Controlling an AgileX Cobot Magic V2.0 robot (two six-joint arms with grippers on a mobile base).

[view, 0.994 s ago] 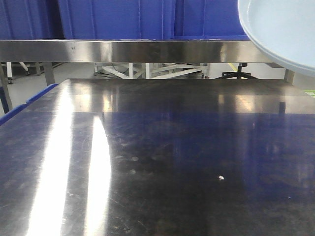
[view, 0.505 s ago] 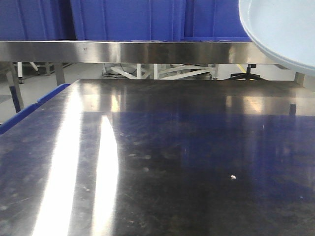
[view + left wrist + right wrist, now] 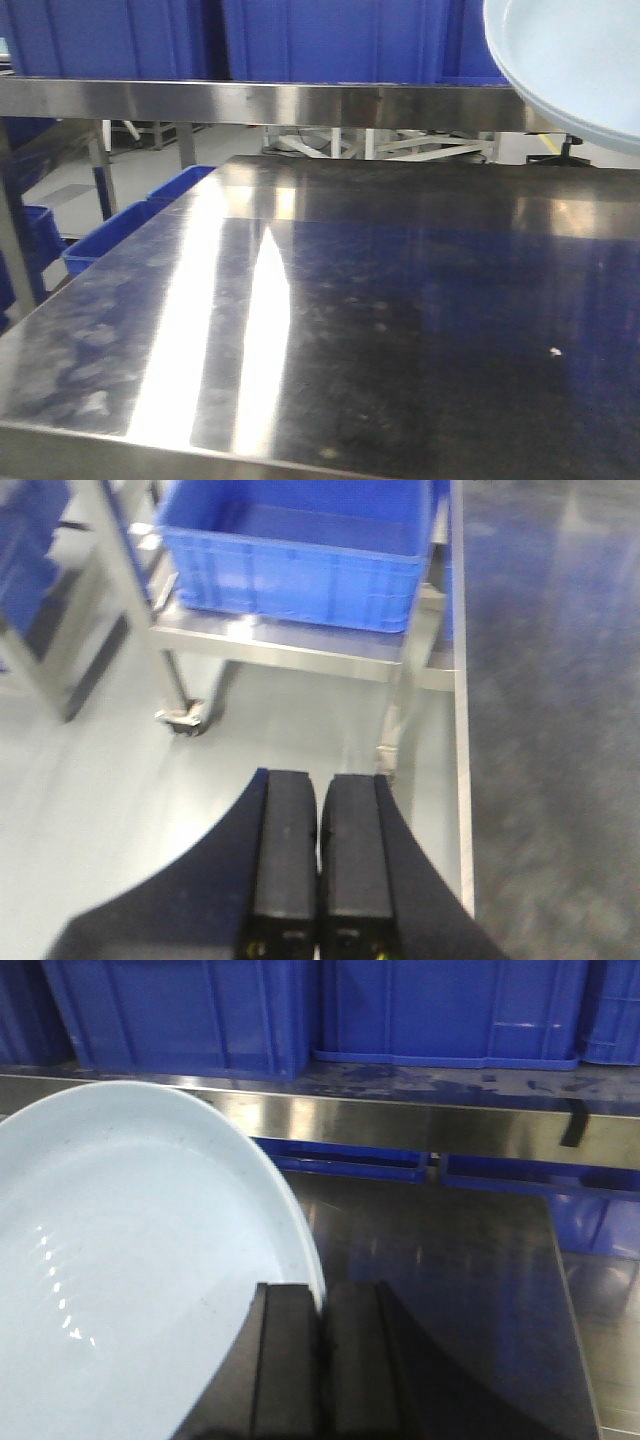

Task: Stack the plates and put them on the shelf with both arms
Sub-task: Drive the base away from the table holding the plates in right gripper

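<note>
**A:** How many plates are in sight?

**B:** One white plate (image 3: 570,60) for sure. It is held up in the air in front of the shelf (image 3: 250,103), and its rim overlaps the right end of the front rail. A second may lie under it, but the views are too close to tell.

**A:** What has hold of it?

**B:** The right gripper (image 3: 322,1302). Its two fingers are clamped on the plate's (image 3: 130,1260) near edge. The dish spreads out to the left, below the rail (image 3: 400,1125).

**A:** And the other arm?

**B:** The left gripper (image 3: 320,792) has its two pads pressed flat together with nothing between them. It hangs over the floor (image 3: 110,780) just off the table's (image 3: 540,730) left edge.

**A:** Crates?

**B:** The front view shows three blue crates (image 3: 330,40) side by side on the shelf, above the rail. Two more (image 3: 110,235) sit low down, below the rail's left end and beside the table (image 3: 400,300). The left wrist view shows one open crate (image 3: 300,560) on a low steel tier (image 3: 280,645).

**A:** And the table?

**B:** It is one dark steel top running up to just under the rail.
</note>
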